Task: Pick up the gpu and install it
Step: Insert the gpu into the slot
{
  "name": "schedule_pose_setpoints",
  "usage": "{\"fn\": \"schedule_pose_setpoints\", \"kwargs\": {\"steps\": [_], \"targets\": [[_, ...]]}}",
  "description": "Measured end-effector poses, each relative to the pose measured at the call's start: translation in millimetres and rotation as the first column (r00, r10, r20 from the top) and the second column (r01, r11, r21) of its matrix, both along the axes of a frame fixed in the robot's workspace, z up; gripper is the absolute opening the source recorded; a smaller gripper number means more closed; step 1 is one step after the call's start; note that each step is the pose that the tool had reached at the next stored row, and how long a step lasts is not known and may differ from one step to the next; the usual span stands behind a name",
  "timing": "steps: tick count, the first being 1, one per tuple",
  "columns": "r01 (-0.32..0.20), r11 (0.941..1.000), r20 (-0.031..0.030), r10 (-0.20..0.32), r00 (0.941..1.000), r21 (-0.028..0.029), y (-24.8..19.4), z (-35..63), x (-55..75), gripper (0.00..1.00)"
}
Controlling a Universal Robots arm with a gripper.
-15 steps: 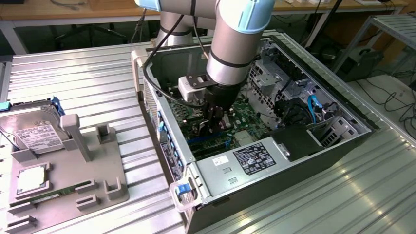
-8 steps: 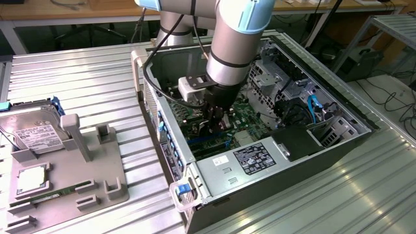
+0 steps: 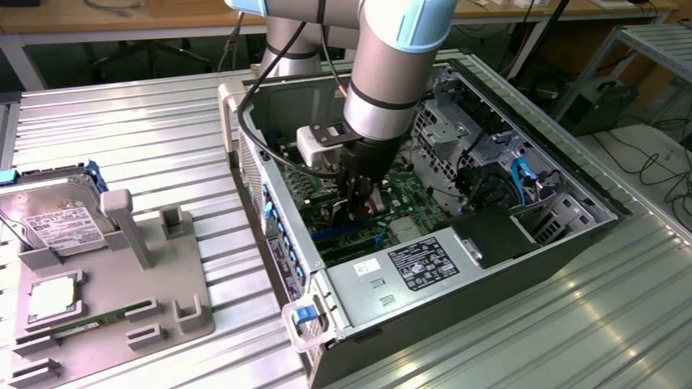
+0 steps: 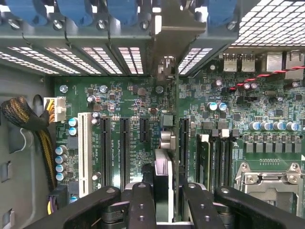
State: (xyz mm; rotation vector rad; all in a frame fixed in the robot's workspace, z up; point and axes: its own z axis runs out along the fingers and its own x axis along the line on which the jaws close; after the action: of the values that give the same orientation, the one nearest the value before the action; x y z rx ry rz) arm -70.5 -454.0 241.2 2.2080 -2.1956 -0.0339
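Open-sided grey metal computer case (image 3: 433, 279): access from above. Black gripper (image 3: 360, 212) fills the motherboard bay. Obstructions: grey drive cage (image 3: 449, 121), blue cables (image 3: 523, 180), bundled black-yellow wiring (image 4: 28, 119), upright expansion slots (image 4: 125, 150).

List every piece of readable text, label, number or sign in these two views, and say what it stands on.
None can be read.
Black label on the silver cover inside the computer case: white print, too small.
White sticker beside it: blurred.
White label on the hard drive: illegible.
White silkscreen print on the motherboard by the slots: too fine to read.
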Motion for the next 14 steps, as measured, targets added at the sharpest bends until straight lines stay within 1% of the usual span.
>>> {"fn": "schedule_pose_setpoints", "kwargs": {"steps": [7,11,14], "targets": [[0.0,1.0,0.0001,0.0,1.0,0.0002,0.2,-0.4,0.0,0.28],[0.0,1.0,0.0001,0.0,1.0,-0.0001,1.5,-0.3,0.1,0.28],[0.0,1.0,0.0001,0.0,1.0,0.0,1.7,-0.3,0.1,0.28]]}}
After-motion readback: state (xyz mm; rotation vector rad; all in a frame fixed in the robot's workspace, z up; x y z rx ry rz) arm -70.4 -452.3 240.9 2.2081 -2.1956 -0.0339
